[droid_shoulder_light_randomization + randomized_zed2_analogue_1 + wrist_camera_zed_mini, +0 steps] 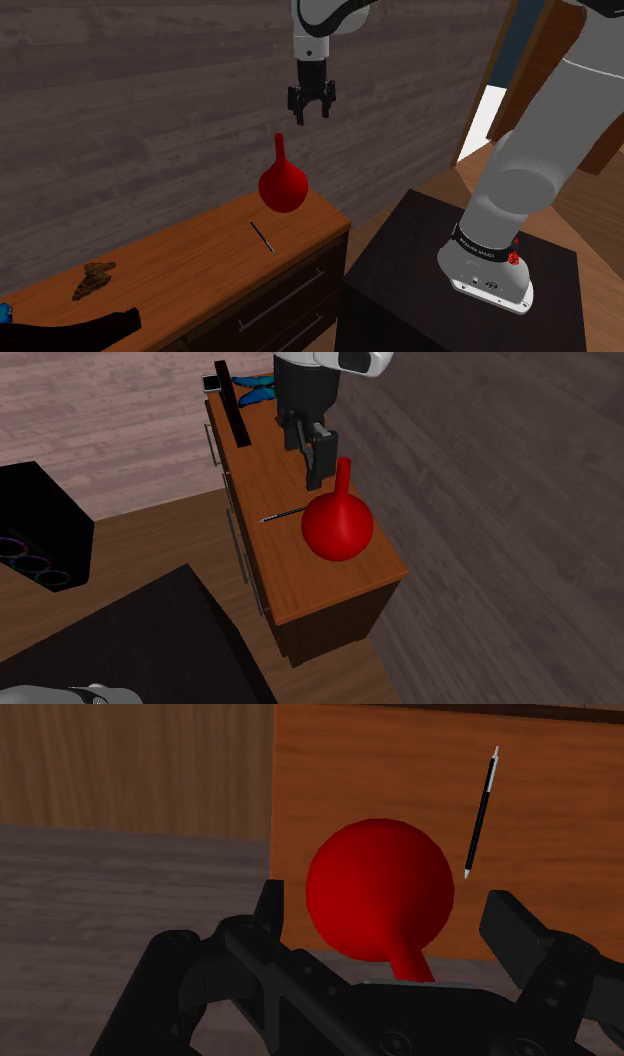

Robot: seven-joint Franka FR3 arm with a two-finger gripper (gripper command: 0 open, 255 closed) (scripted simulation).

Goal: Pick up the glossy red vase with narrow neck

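One red vase [282, 186] stood upright on the tabletop [190, 245], thin pen [261, 237] just beside | step: approach, pincer [311, 114] hung released above the narrow neck, not touching | next: descend while shifting sideways, centre neck between jaws, then clench

Vase [281, 183] on dresser [180, 250]; pen [261, 237] just beside (not touching); tool [310, 112] above.
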